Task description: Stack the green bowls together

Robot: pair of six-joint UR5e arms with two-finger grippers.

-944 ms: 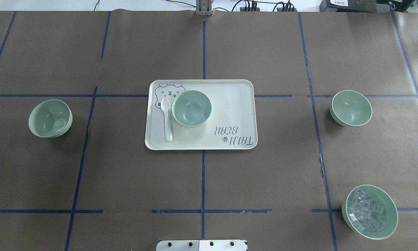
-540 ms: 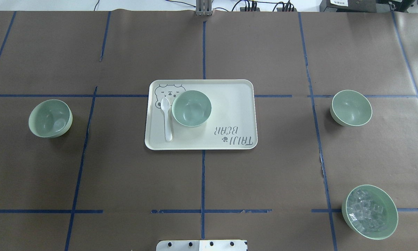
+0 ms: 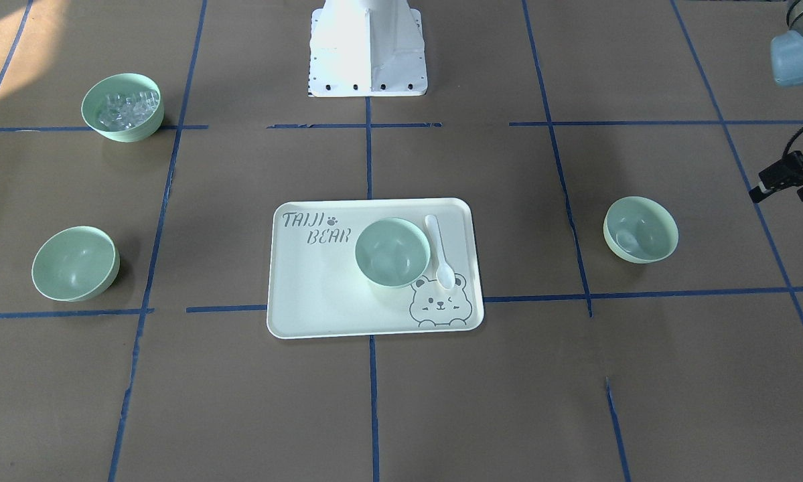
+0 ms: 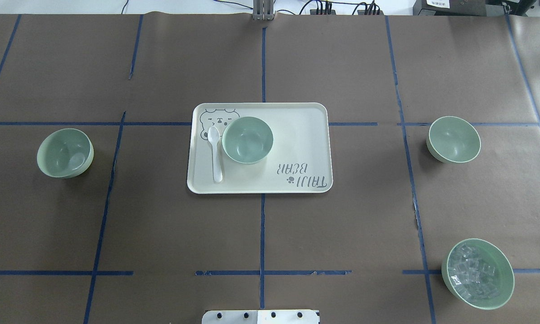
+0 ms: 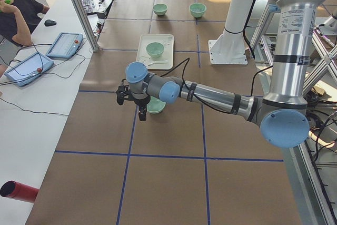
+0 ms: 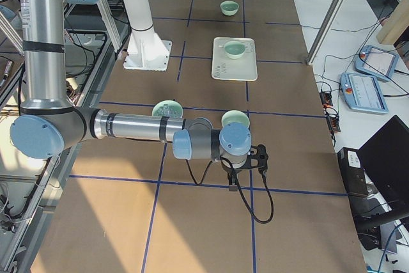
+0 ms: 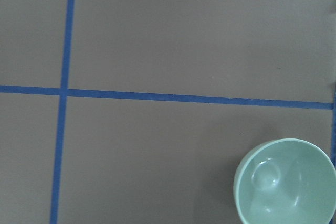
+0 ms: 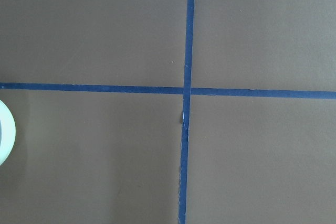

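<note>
The tray bowl (image 4: 247, 139) sits on the tray (image 4: 297, 135); the left bowl (image 4: 65, 153) and right bowl (image 4: 453, 139) stand well apart on the desk (image 4: 342, 225). The left pincer (image 5: 131, 106) and right pincer (image 6: 259, 161) are both spread. A pinch on the smooth rim may tip a bowl.

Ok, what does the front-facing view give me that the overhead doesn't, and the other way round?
Front-facing only: part of the left arm at its right edge. Overhead only: cables past the table's far edge, and no arm at all. Both: the left green bowl, the middle green bowl on the tray beside a white spoon, the right green bowl, the bowl of clear cubes, and the robot's base.
</note>
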